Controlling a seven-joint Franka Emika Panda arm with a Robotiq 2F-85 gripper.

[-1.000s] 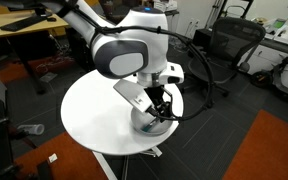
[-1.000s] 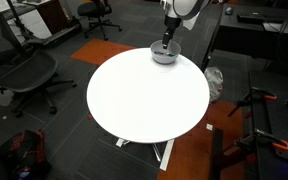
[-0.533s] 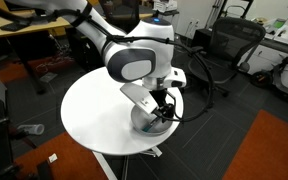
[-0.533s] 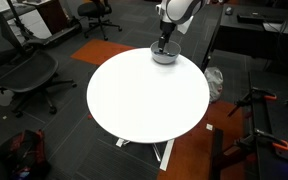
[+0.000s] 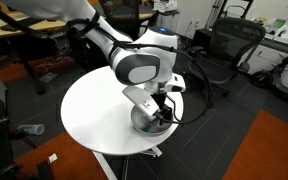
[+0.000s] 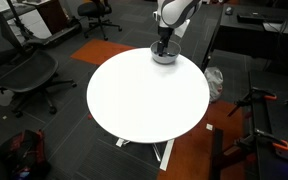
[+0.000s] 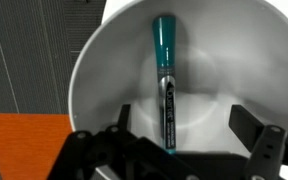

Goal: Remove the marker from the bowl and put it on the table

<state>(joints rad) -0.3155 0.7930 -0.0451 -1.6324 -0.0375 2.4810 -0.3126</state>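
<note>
The marker (image 7: pixel 165 75), teal at one end with a dark labelled barrel, lies inside the grey bowl (image 7: pixel 94 70) in the wrist view. My gripper (image 7: pixel 184 135) is open, its two fingers apart on either side of the marker's near end, just above the bowl's floor. In both exterior views the gripper (image 5: pixel 162 113) (image 6: pixel 163 47) reaches down into the bowl (image 5: pixel 147 125) (image 6: pixel 165 56), which stands near the edge of the round white table (image 5: pixel 94 115) (image 6: pixel 144 95). The marker is partly visible in one exterior view.
Black office chairs (image 6: pixel 19 70) (image 5: pixel 229 45) stand around the table. Wooden desks (image 5: pixel 24 30) are behind. Dark carpet with orange patches (image 5: pixel 269 150) covers the floor.
The arm has shifted slightly and the gripper has sunk a little lower into the bowl. The bowl has not moved.
</note>
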